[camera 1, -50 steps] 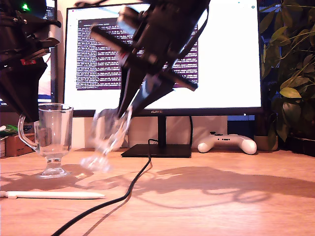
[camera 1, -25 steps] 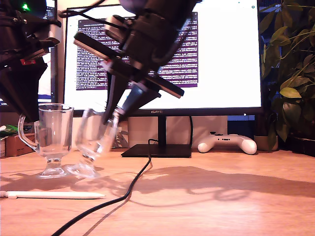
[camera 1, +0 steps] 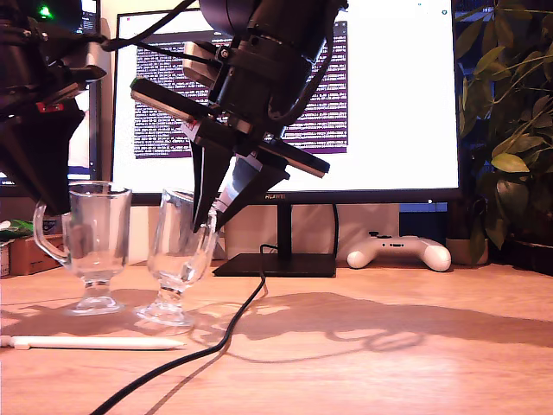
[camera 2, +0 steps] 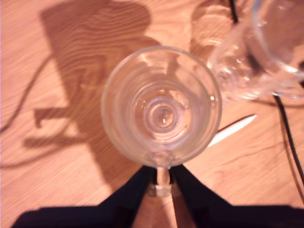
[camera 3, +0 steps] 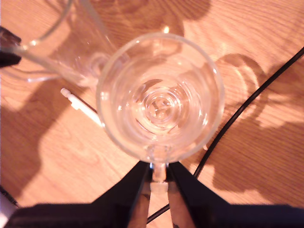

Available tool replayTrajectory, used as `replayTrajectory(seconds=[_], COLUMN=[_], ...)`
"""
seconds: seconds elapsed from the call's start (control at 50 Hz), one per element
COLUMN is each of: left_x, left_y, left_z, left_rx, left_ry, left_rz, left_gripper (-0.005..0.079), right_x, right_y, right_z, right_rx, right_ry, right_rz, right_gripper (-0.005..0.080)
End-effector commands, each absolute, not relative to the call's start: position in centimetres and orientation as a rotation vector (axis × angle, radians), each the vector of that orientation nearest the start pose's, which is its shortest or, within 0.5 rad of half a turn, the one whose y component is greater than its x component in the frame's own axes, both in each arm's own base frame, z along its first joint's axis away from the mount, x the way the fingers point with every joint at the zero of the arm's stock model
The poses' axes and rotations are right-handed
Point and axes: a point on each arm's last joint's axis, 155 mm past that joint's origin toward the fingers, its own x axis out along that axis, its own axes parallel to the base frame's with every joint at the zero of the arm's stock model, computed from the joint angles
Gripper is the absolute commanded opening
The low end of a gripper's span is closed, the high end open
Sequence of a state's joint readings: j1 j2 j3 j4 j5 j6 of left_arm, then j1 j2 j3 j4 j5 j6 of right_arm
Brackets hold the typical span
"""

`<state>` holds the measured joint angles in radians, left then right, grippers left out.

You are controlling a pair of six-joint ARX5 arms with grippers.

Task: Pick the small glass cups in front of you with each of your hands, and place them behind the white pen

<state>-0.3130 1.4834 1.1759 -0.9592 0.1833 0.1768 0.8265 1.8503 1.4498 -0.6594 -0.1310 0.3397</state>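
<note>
At the exterior view's left edge, our first hand [camera 1: 54, 207] is clamped on the loop handle of the first glass cup [camera 1: 93, 246]; the first wrist view shows the two dark fingers [camera 2: 135, 190] pinching that handle from either side. This cup stands upright with its round foot on the wooden surface [camera 1: 389, 346].

Just beside it, toward the exterior view's right, our second hand [camera 1: 212, 212] grips the handle of the second glass cup [camera 1: 179, 259], and the second wrist view shows its fingers [camera 3: 183, 187] closed on the handle in the same manner. The second cup leans slightly, with its rim tipped toward the exterior view's right. Whether its foot rests fully on the surface, we cannot tell. The two cups stand close together; the pictures do not settle whether they touch.

Nearer the camera than both cups, the white pen [camera 1: 91, 343] lies flat on the surface, running across the exterior view. Both cups are therefore on the far side of the pen. A black cable [camera 1: 216, 341] crosses the surface from the monitor stand toward the exterior view's lower left, passing just beside the pen's end and the second cup's foot.

Behind the cups, a lit monitor [camera 1: 397, 104] stands on the surface, with a white game controller [camera 1: 399, 252] near its stand and a leafy plant [camera 1: 510, 130] at the exterior view's right edge.
</note>
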Motion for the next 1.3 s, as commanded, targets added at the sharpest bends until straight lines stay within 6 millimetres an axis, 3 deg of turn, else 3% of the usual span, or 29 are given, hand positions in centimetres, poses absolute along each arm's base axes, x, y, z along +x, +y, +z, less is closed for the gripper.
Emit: replayTrajectory(seconds=[0.0, 0.26, 0.7, 0.94, 1.14, 1.28], left_x=[29.5, 29.3, 29.6, 29.9, 30.0, 30.0], left_y=[-13.4, -13.3, -13.4, -13.2, -13.2, -13.1], left_z=[11.8, 11.7, 11.8, 11.8, 11.8, 11.8], left_rx=[0.235, 0.236, 0.238, 0.247, 0.25, 0.253], left_ry=[1.211, 1.22, 1.207, 1.197, 1.196, 1.194], left_rz=[-0.556, -0.555, -0.556, -0.543, -0.545, -0.541], left_gripper=[-0.0022, -0.0022, -0.0023, -0.0023, -0.0022, -0.0022], right_x=[30.1, 30.0, 29.1, 28.4, 28.1, 28.0], right_y=[36.4, 36.8, 37.3, 37.8, 38.2, 38.3], right_z=[10.0, 9.3, 9.4, 9.7, 11.5, 13.8], right_rx=[-0.084, -0.092, -0.067, -0.056, -0.064, -0.085], right_ry=[1.136, 1.143, 1.172, 1.187, 1.195, 1.192], right_rz=[0.68, 0.684, 0.725, 0.754, 0.787, 0.81], right_gripper=[-0.0013, -0.0006, 0.023, 0.0264, 0.032, 0.0321])
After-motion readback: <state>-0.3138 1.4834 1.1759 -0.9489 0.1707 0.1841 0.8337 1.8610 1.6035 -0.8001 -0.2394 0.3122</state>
